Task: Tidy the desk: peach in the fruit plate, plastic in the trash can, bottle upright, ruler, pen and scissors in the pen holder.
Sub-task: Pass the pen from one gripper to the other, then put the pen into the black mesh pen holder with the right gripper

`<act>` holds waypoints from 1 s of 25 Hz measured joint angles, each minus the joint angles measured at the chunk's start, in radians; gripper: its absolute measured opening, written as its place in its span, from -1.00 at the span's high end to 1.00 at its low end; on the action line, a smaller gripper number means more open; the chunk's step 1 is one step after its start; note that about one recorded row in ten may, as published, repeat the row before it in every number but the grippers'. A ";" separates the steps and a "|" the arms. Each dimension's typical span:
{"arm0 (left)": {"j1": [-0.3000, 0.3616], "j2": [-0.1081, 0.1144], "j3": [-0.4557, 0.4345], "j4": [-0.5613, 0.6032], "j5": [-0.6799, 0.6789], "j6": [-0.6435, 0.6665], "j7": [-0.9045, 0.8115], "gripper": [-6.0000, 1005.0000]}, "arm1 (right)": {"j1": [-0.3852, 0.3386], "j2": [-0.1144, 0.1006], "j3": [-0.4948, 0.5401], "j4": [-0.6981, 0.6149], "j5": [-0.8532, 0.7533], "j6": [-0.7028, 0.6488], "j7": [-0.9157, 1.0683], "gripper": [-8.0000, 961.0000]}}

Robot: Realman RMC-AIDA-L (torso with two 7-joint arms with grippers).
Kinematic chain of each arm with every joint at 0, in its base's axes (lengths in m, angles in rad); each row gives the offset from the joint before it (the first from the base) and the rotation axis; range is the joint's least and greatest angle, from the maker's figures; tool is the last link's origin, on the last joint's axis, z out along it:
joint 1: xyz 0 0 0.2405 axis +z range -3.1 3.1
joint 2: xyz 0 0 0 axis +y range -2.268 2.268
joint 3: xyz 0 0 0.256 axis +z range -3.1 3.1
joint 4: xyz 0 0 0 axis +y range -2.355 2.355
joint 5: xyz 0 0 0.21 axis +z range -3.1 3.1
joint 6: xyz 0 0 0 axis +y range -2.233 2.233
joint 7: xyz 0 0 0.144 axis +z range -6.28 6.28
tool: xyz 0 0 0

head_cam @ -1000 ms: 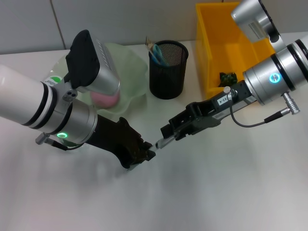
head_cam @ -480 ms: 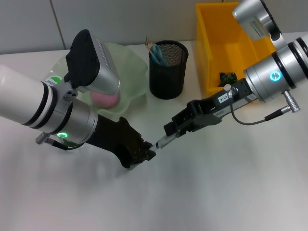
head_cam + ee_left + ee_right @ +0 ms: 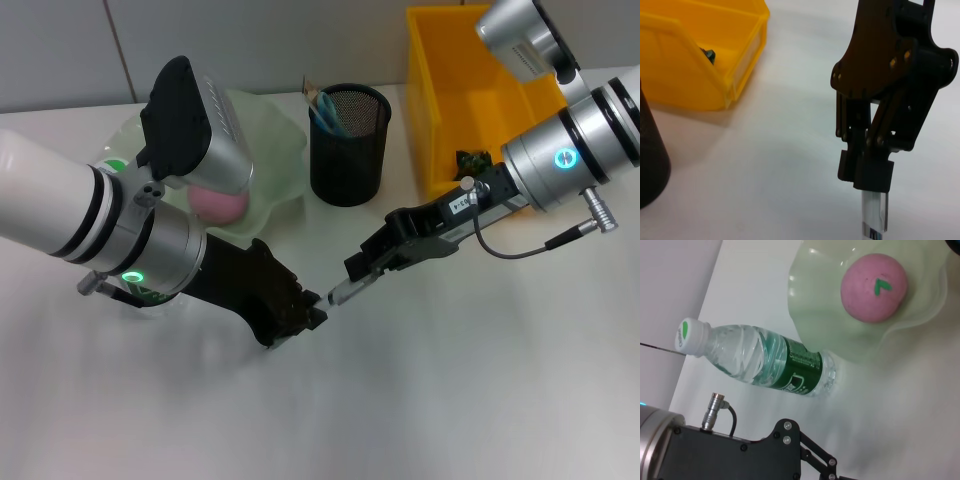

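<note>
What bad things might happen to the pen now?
The right gripper is still closing on the pen only near one end, so it might slip out. The left gripper holds the pen around its middle and might tug it. The pen holder already holds things, which could block the pen.

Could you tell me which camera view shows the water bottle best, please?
The right wrist view: the water bottle shows whole, cap to base, beside the fruit plate. The head view hides nearly all of it behind the left arm; the left wrist view misses it.
</note>
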 joint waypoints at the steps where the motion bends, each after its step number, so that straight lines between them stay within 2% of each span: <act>1: 0.000 0.000 0.000 0.000 0.000 -0.001 0.000 0.63 | 0.000 0.000 0.000 -0.001 0.000 0.000 -0.001 0.52; 8: -0.003 0.000 0.000 -0.004 0.000 -0.013 -0.002 0.63 | 0.001 0.000 0.000 -0.004 0.000 0.009 -0.004 0.67; 21: -0.014 0.002 -0.006 -0.006 0.000 -0.012 -0.010 0.62 | 0.007 -0.004 0.000 -0.006 0.000 0.013 -0.006 0.69; 25: -0.014 0.003 -0.009 -0.006 0.000 -0.012 -0.010 0.28 | 0.008 -0.005 0.000 -0.006 0.002 0.011 -0.006 0.70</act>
